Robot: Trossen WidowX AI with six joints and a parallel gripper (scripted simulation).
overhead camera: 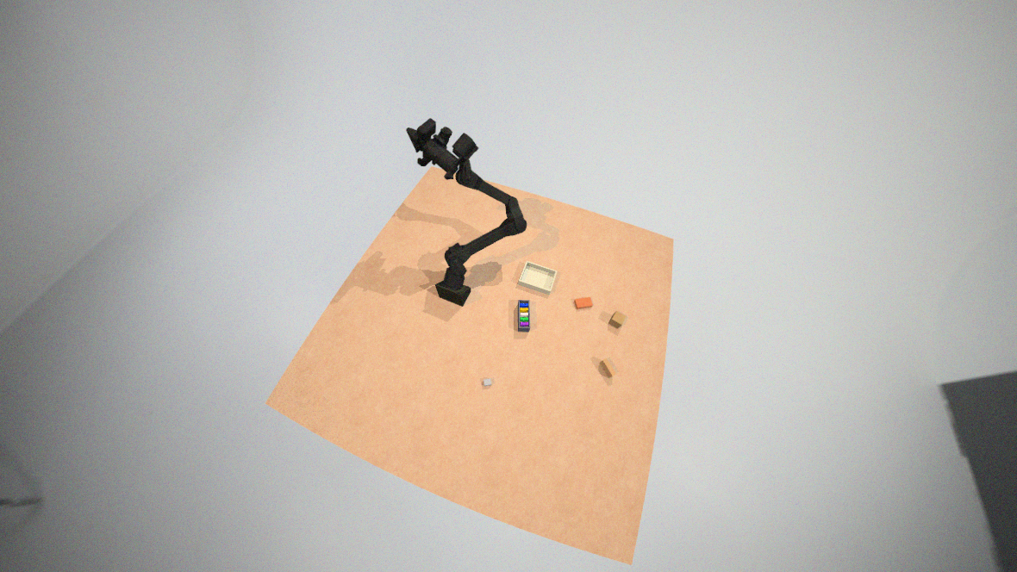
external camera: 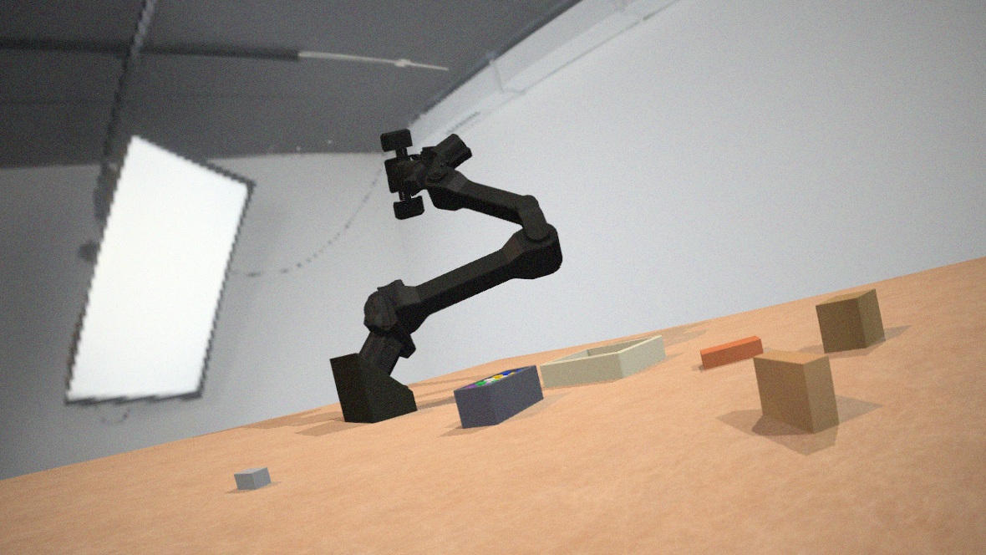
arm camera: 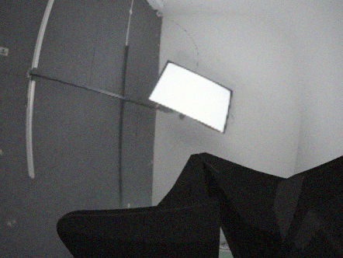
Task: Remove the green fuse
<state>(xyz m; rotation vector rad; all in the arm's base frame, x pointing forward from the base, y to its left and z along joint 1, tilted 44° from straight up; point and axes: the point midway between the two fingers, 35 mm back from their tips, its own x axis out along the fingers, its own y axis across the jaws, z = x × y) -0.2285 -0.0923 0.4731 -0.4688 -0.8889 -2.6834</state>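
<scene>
1. I see my claw (external camera: 402, 175) high above the surface (external camera: 620, 483), well apart from everything on it; its fingers are drawn in narrow and hold nothing. In the wrist view it points at a wall and a bright panel, not at the work.
2. The arm rises from its base (overhead camera: 452, 292), folds back at the elbow (overhead camera: 515, 216) and reaches up and away, so a long descent lies ahead of me.
3. The green fuse (overhead camera: 524, 316) sits in the fuse block (external camera: 497, 399), in a tight row with the other fuses; they are too small for me to tell the gaps.
4. My main worry: coming down with narrow fingers would knock the fuse tops or the block. I judge the claw must open before descending.
5. An off-centre or tilted approach could brush a neighbouring fuse; a slanted pull could scrape the block.
6. The tray (overhead camera: 537, 276) lies just beyond the block, so a low carry risks clipping its wall.
7. Further right, an orange block (overhead camera: 583, 302) and two brown boxes (overhead camera: 616, 319) stand well apart from my path.
</scene>
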